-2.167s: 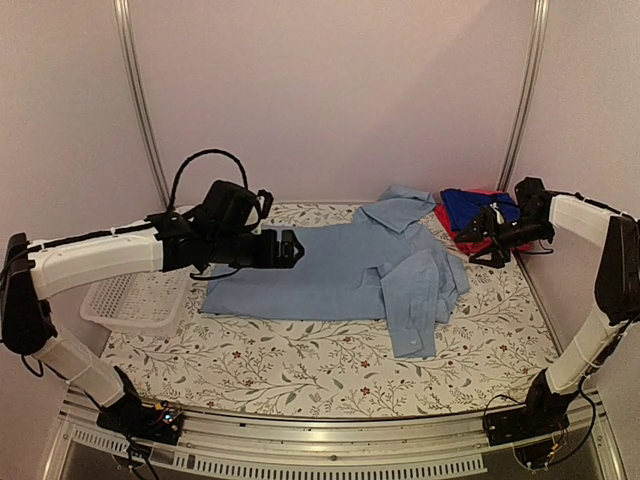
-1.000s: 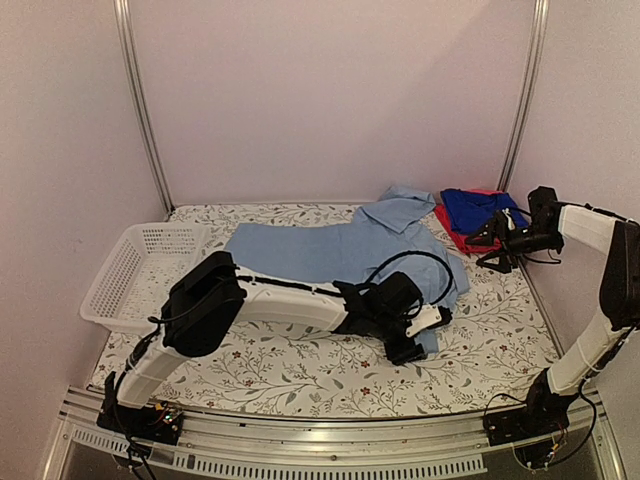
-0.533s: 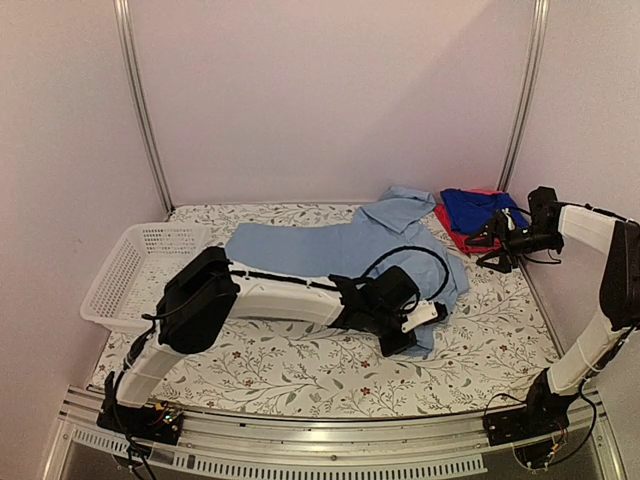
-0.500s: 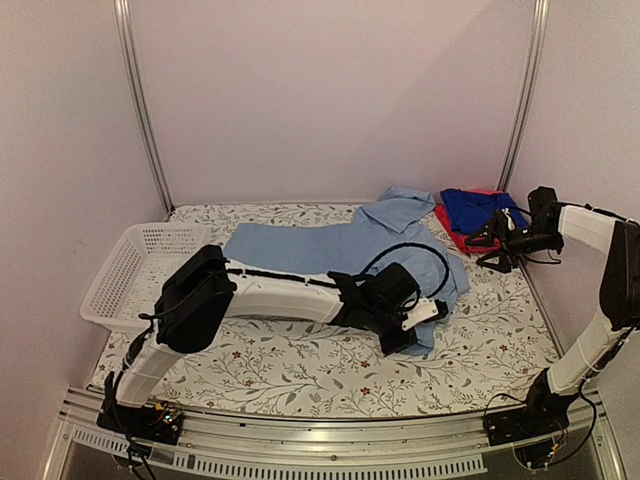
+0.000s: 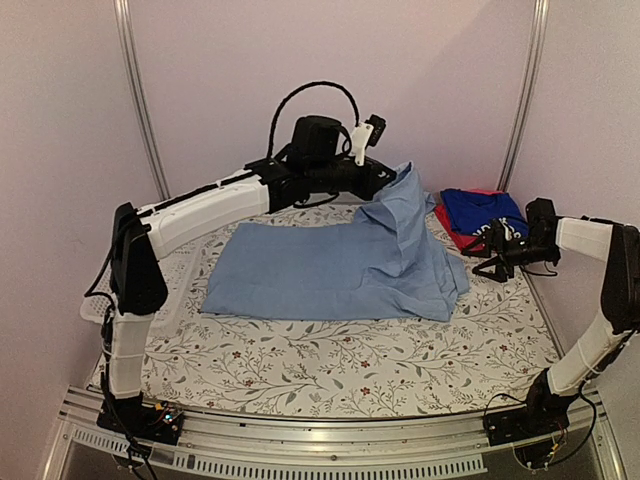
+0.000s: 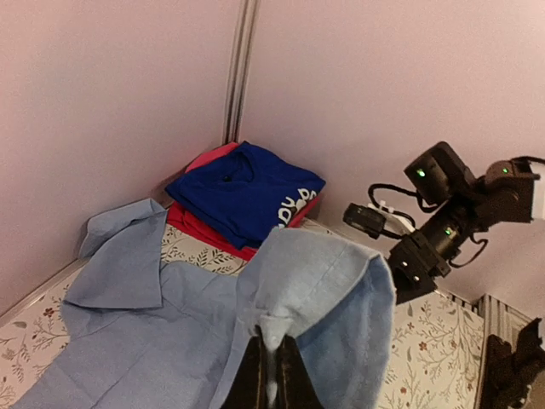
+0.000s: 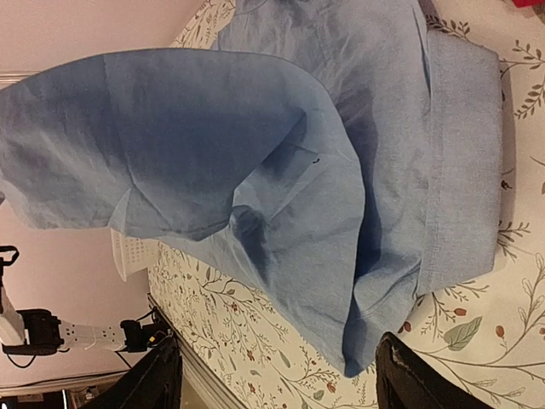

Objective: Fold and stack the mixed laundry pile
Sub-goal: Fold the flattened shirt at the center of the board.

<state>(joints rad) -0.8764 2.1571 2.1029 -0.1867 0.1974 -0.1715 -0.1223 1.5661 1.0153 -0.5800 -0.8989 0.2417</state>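
Laundry pile (image 5: 360,262) sits across the middle and far-right of the floral-patterned table cover (image 5: 330,370), in 2 parts. Far left, a white perforated plastic basket (image 7: 129,249) stands at the table edge, mostly hidden behind the left arm in the overhead view. Next over, approx. mid-table, a large light-blue collared cloth shirt (image 5: 300,272) lies spread out, its left part flat and smooth. Left gripper (image 6: 271,373) is up at the back, above the shirt's right half, jaws pinched tight on a bit of that shirt's fabric. The held part hangs lifted like a tent; the rest lies on the cover, w/ the collar flat toward the far wall. Right of that, in the far-right corner, a royal-blue folded shirt w/ white print (image 5: 478,208) lies on top of a red-pink folded garment (image 5: 450,228), the stack just beside the light-blue collar. Furthest right, the right gripper (image 5: 485,255) hovers low in front of that stack, near the light-blue shirt's right edge. Its fingers are spread wide, nothing btwn them, and they point toward the shirt.
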